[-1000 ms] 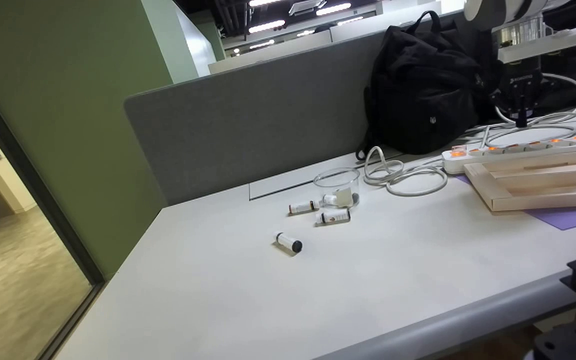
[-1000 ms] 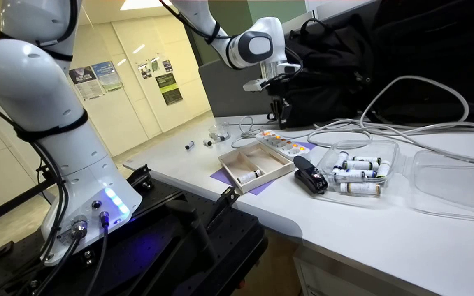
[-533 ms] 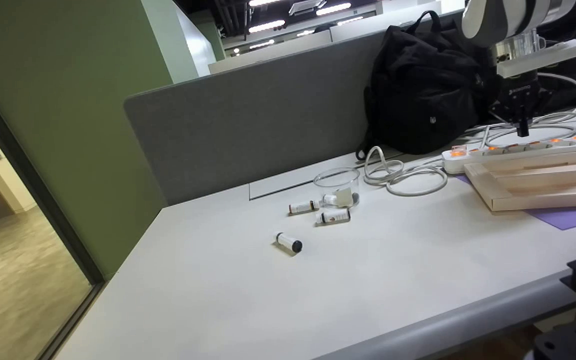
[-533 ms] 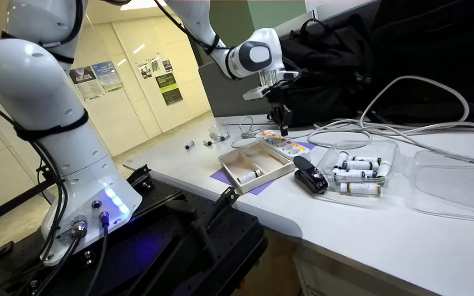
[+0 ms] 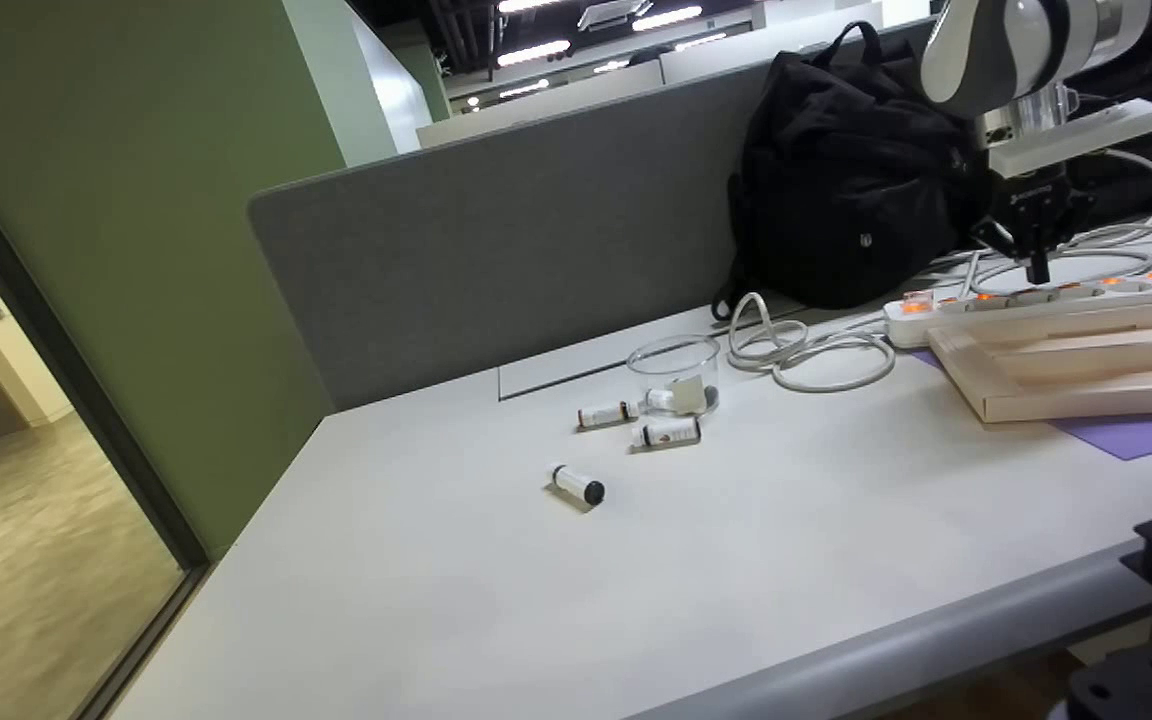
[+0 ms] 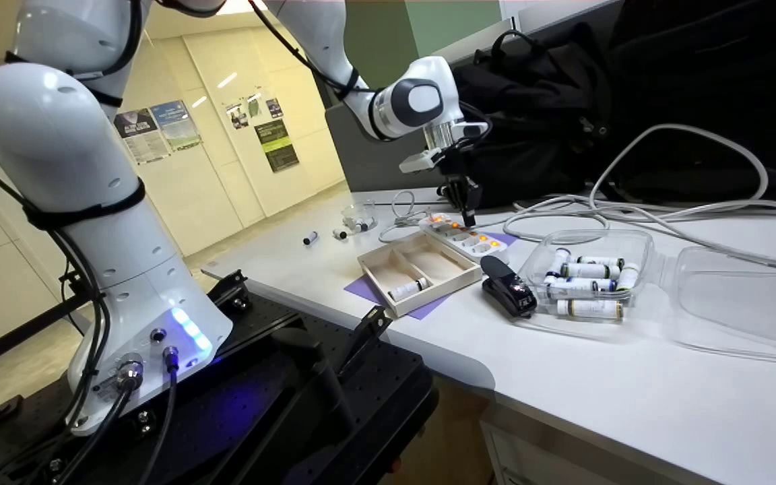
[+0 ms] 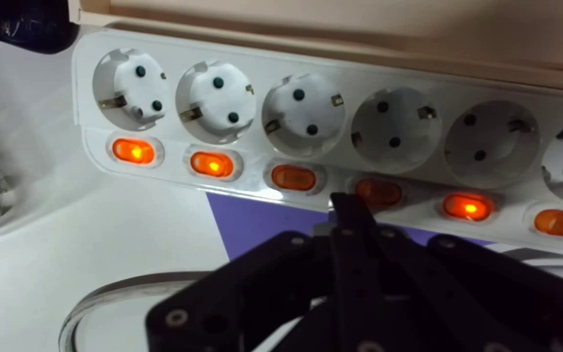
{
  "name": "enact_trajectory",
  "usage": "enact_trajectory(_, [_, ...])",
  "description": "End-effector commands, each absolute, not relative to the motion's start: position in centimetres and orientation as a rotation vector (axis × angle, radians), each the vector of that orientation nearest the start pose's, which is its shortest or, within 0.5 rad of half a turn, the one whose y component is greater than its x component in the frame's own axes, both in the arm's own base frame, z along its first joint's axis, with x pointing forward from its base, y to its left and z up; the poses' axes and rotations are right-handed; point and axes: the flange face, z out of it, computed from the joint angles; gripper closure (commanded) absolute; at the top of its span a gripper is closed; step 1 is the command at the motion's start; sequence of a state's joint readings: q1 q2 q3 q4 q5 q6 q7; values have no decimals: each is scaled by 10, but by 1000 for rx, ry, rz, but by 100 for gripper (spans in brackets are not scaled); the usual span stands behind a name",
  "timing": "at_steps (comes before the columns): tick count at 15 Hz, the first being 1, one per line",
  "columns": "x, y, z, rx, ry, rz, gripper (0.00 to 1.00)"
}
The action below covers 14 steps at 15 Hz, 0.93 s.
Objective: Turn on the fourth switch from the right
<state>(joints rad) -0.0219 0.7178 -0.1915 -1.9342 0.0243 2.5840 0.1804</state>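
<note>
A white power strip (image 7: 249, 152) with round sockets and a row of orange switches lies on the table. It shows in both exterior views (image 5: 921, 328) (image 6: 477, 250). In the wrist view, two lit switches (image 7: 133, 151) (image 7: 212, 164) are at the left, then an unlit switch (image 7: 293, 177). Right of it is a dark switch (image 7: 381, 192), then a lit one (image 7: 467, 207) and a dull amber one (image 7: 560, 222). My gripper (image 7: 352, 201) is shut and empty, also in both exterior views (image 5: 1038, 270) (image 6: 469, 221). Its tip overlaps the dark switch's left edge; I cannot tell whether they touch.
A wooden tray (image 6: 398, 259) lies against the strip on a purple sheet (image 6: 361, 288). A black stapler-like object (image 6: 509, 286) and a clear box of vials (image 6: 644, 252) stand nearby. Cables (image 5: 836, 340) and a black backpack (image 5: 841, 190) are behind. A clear cup (image 5: 674, 365) is farther off.
My gripper has come down from well above the strip to just over its switches. The strip and the other objects have not moved.
</note>
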Motion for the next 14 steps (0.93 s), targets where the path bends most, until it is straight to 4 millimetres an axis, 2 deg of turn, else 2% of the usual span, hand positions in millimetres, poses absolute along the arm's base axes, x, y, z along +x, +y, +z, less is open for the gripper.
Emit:
enact_trajectory(1, [594, -127, 112, -3207, 645, 88, 100])
enact_trajectory(5, [593, -127, 109, -3215, 641, 94, 100])
enact_trajectory(11, [586, -123, 90, -3267, 591, 146, 100])
enact_trajectory(14, [587, -121, 92, -3291, 576, 145, 100])
